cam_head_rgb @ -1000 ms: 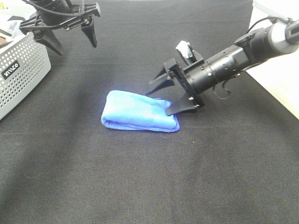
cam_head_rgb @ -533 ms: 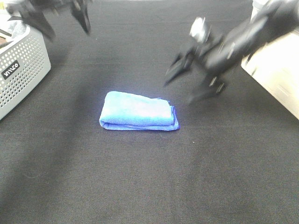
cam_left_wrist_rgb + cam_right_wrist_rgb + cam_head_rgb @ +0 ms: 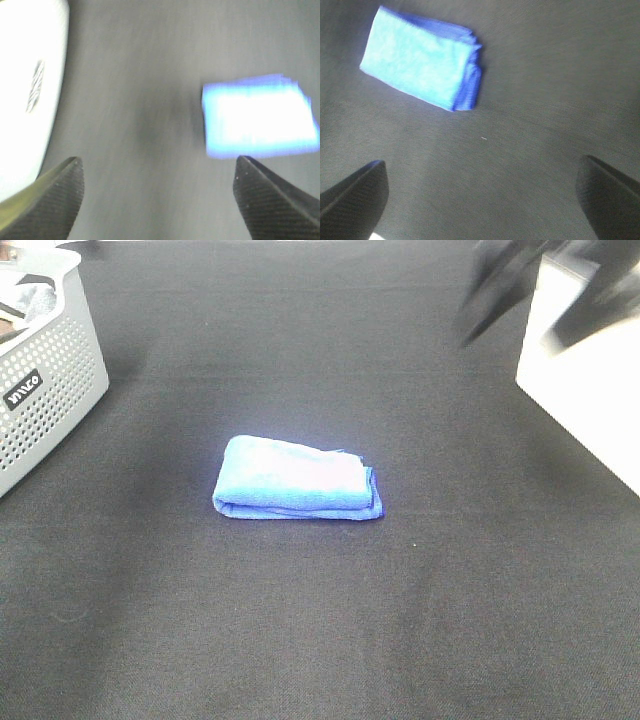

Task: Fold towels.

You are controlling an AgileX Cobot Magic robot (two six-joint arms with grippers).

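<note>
Lying folded into a compact blue rectangle, the towel (image 3: 297, 490) sits alone on the black tablecloth (image 3: 330, 630), well apart from both grippers — ahead of the left gripper (image 3: 159, 192) and off toward one fingertip, and ahead of the right gripper (image 3: 482, 197) toward the opposite side. Both grippers stand wide, with nothing between their fingertips. The risk I see is in the stack itself: the layered edges at one end look loose, so a fingertip brushing them on a return pass could flip a layer open or drag the bundle across the cloth. The perforated grey basket (image 3: 45, 380) sits close beside the left gripper — a careless swing could clip it. From the high camera the right arm is only a dark blur at the frame's edge, the left arm is out of view, and the basket's contents are cut off.
</note>
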